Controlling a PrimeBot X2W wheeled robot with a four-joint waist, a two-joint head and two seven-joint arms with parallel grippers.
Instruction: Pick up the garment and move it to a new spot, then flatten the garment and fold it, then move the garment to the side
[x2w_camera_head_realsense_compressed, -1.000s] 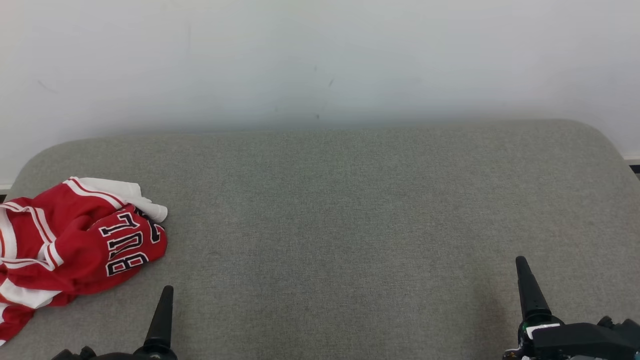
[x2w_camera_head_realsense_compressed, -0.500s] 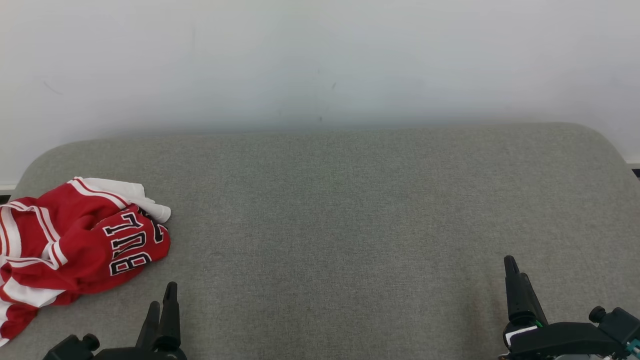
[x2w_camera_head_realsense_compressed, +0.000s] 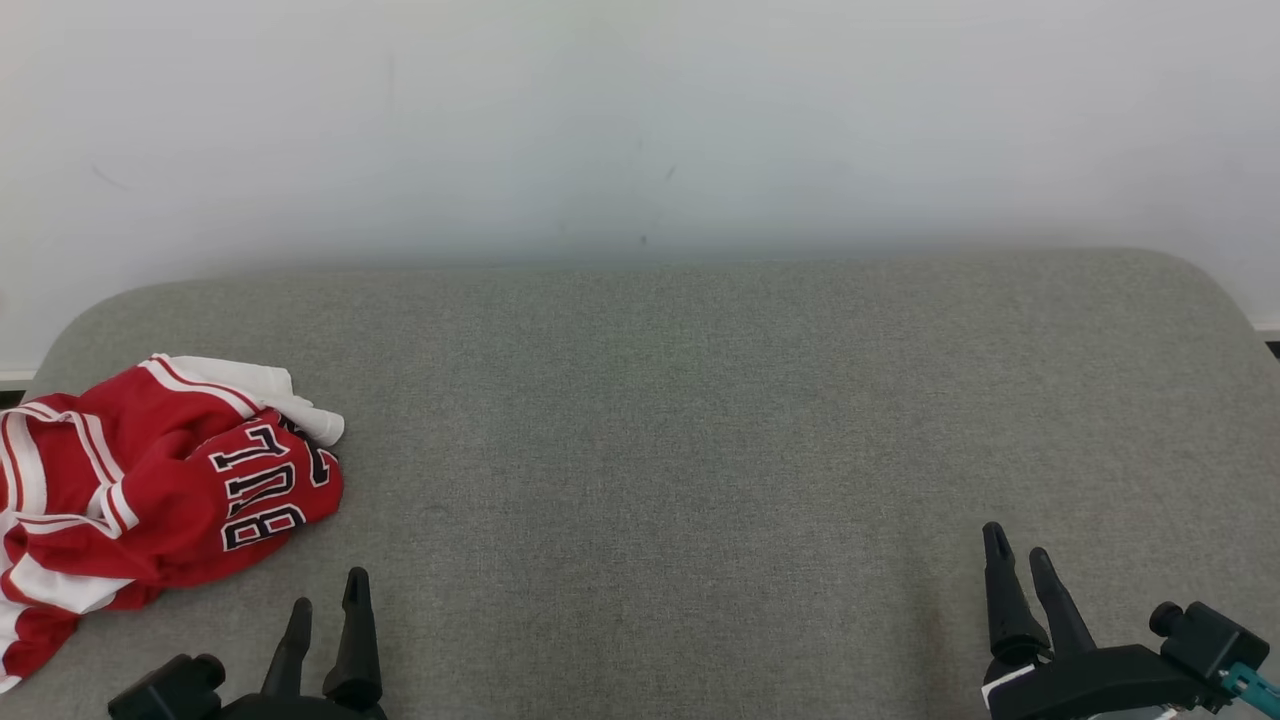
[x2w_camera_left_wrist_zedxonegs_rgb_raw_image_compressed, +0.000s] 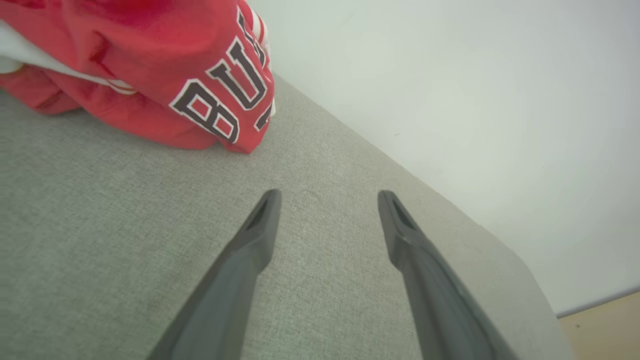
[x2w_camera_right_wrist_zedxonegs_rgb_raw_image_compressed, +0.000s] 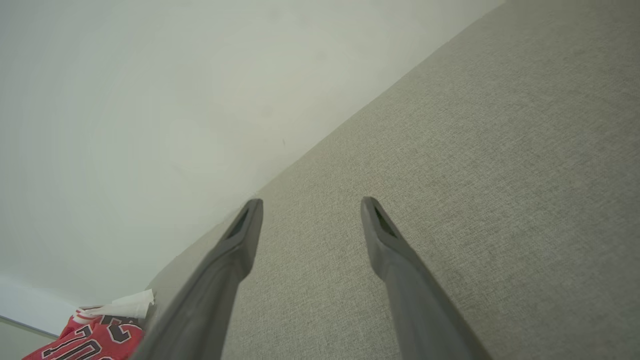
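"Looking down from the head, where do we find the garment (x2w_camera_head_realsense_compressed: 150, 480)?"

"We find it crumpled in a heap at the far left of the grey padded surface (x2w_camera_head_realsense_compressed: 660, 420). It is red with white stripes and dark, white-edged letters, and its left part is cut off by the edge of the head view. A white fold sticks out on its far side, toward the pale wall (x2w_camera_head_realsense_compressed: 640, 120)."

"And our left gripper (x2w_camera_head_realsense_compressed: 327, 592)?"

"We see it low in the head view, just right of the heap's near edge and apart from it. In the left wrist view both dark fingers (x2w_camera_left_wrist_zedxonegs_rgb_raw_image_compressed: 252, 250) are spread wide over bare fabric with nothing between them. The lettered fold lies ahead of the tips, off to that view's left, untouched."

"What about the right gripper (x2w_camera_head_realsense_compressed: 1016, 543)?"

"We have it well apart from the garment, near the right side of the surface. Its jaws stand wide too and hold nothing. The right wrist view shows plain grey cloth between them, and a corner of the red heap far off at that view's lower left."

"So is the garment lying free?"

"Yes, we see it resting on the surface with neither gripper touching it"
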